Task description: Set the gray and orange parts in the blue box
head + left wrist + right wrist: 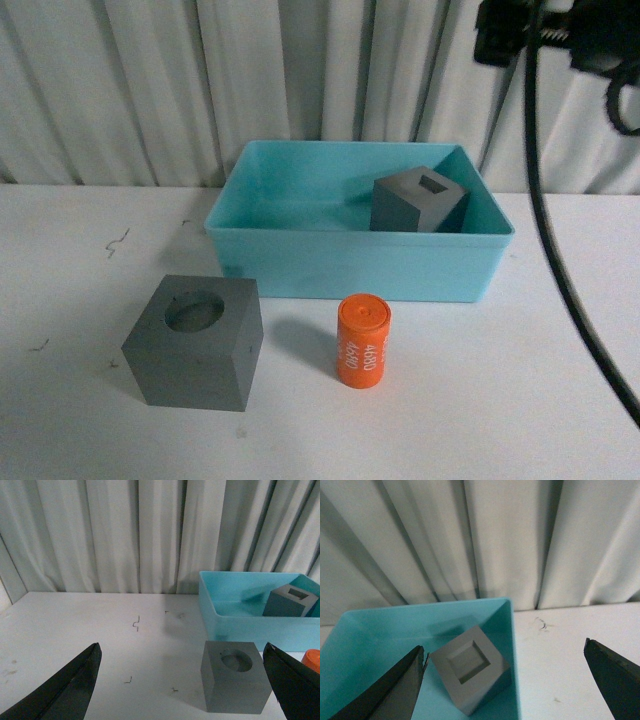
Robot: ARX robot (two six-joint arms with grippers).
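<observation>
Two "4680" prints run along the orange cylinder (363,340) — standing upright.

square-hole cube (420,200): in blue box (350,265) | round-hole cube (195,340), orange cylinder (363,340): outside, upright

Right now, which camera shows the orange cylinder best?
The front view: the orange cylinder stands whole and upright, print readable. The left wrist view catches only a sliver at its edge; the right wrist view misses it.

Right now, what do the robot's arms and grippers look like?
The left gripper and right gripper have dark, nearly black fingers tapering to wedge tips. Front view: a black arm part with a thick black cable hanging below it. No markings show.
</observation>
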